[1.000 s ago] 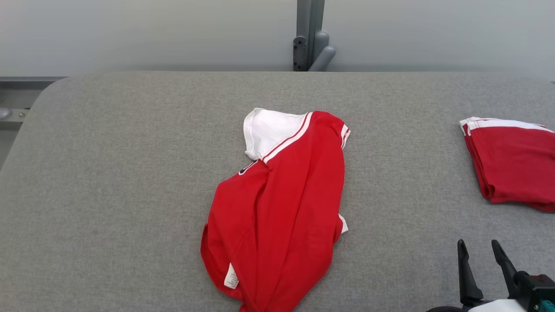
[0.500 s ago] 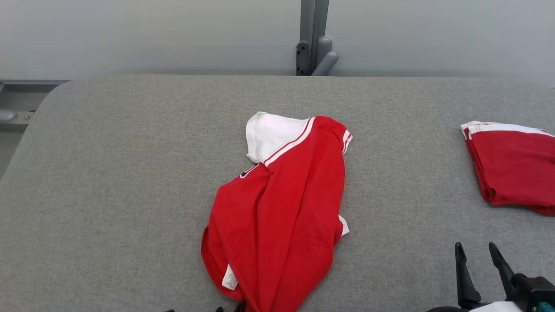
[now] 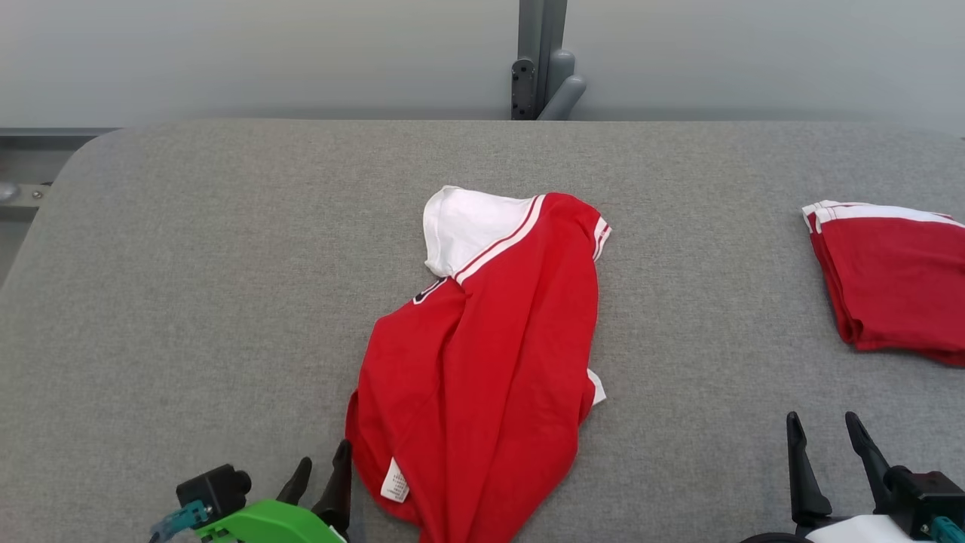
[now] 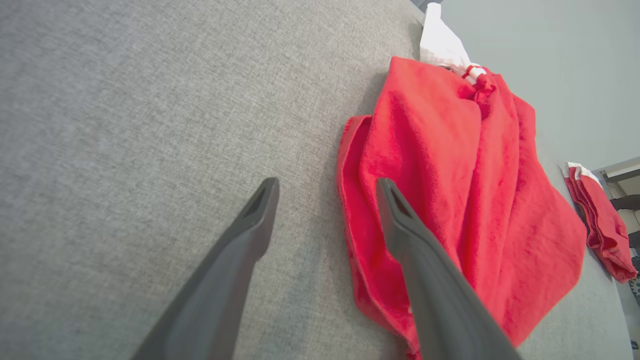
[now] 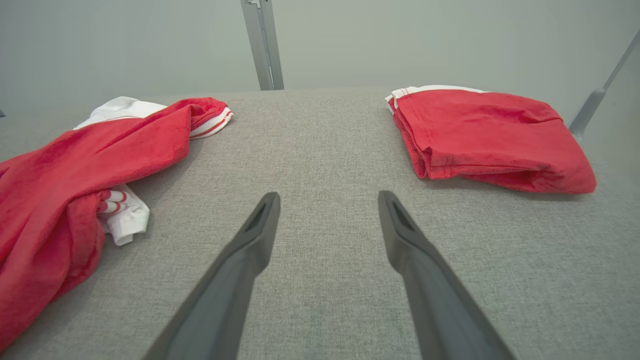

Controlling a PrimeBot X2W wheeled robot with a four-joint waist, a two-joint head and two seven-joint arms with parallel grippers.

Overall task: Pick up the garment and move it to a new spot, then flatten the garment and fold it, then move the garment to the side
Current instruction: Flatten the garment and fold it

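The crumpled red garment [image 3: 482, 362] lay in the middle of the grey padded table [image 3: 188, 264], with its white panel and striped trim toward the far edge. A small white label [image 3: 396, 480] showed at its near-left hem. The left gripper [image 3: 324, 452] stood at the near left, just beside that hem, with its two dark fingers spread wide and nothing held between them. In the left wrist view one finger crossed over the garment's edge and the other stood over bare table; whether either touched the fabric could not be told. The right gripper [image 3: 822, 416] hung at the near right, well apart from the garment, its jaws wide and empty. A folded garment [image 3: 893, 279] of the same red lay at the table's right side, beyond the right gripper.
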